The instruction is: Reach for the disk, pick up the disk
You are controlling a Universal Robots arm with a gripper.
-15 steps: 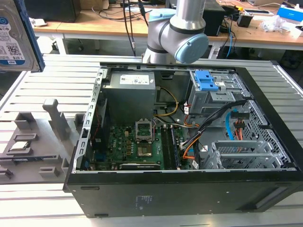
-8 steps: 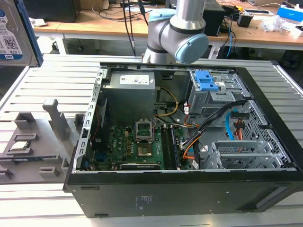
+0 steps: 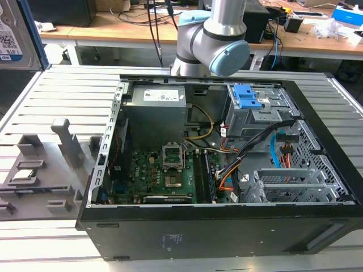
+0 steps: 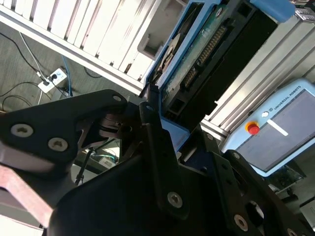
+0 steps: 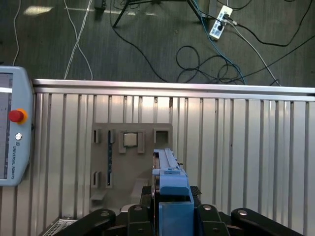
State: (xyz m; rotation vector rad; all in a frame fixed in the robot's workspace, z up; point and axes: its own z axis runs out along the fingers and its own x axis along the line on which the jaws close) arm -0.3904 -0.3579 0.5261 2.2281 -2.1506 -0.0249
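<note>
Disk (image 5: 171, 179) gripped edge-on by end effector (image 5: 172, 196), above slatted table (image 5: 246, 147), cropped at exterior view's left edge

Wooden desks (image 3: 105, 25) line the back. The ribbed aluminium table (image 3: 68, 85) stands over a dark grey floor (image 5: 44, 49) strewn with cords (image 5: 256, 56) and a white power strip (image 5: 217, 22).

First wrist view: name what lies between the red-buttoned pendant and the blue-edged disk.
In the first wrist view, a grey fixture plate lies on the slatted table between the pendant and the disk.
</note>
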